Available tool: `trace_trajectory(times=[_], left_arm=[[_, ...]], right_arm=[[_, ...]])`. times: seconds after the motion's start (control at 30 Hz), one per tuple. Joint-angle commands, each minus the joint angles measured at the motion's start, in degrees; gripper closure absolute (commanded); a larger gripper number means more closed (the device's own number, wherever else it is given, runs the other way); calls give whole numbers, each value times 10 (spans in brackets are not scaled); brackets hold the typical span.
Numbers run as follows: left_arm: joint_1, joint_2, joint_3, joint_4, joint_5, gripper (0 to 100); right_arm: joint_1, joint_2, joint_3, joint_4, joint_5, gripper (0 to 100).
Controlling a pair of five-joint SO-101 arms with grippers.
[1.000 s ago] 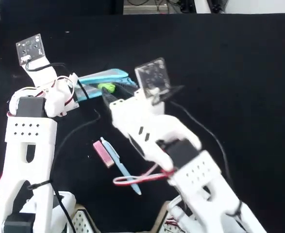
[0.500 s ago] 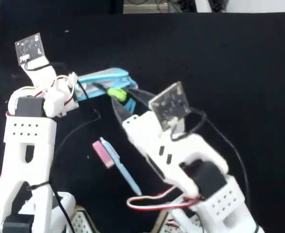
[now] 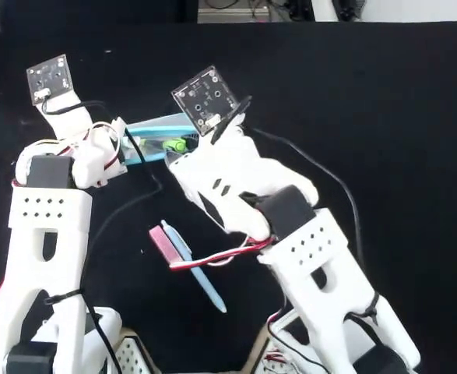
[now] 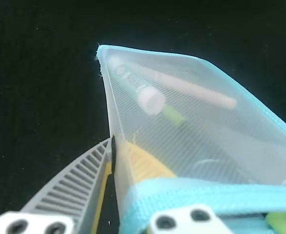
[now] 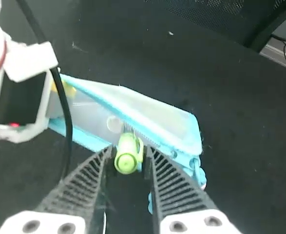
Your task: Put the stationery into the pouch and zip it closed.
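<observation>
pinching green marker [image 5: 127,158], right hand [image 5: 128,148] at pouch [image 5: 157,122]

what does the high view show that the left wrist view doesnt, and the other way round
High view: a pink eraser and a blue pen lying side by side on the black table, outside the pouch, plus the right arm over the pouch's mouth.
Left wrist view: through the mesh, a white-capped tube and a pale rod already inside, and the left gripper shut on the pouch's edge.
Both: the light-blue pouch and the green marker at its opening.
</observation>
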Motion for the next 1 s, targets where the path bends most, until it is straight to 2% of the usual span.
trace_trajectory(times=[0.0,0.1,0.47,0.73,0.97], left_arm=[[2,4,2,-7,6,970],[1,4,2,-7,6,970],[0,4,2,-7,6,970],[1,4,2,-8,6,970],[-2,2,-36,-4,6,970]], right_arm=[[4,4,-22,13,6,915],[4,4,-22,17,6,857],[-4,2,-22,19,4,853],[-3,-182,-70,127,11,853],[39,-228,39,128,64,853]])
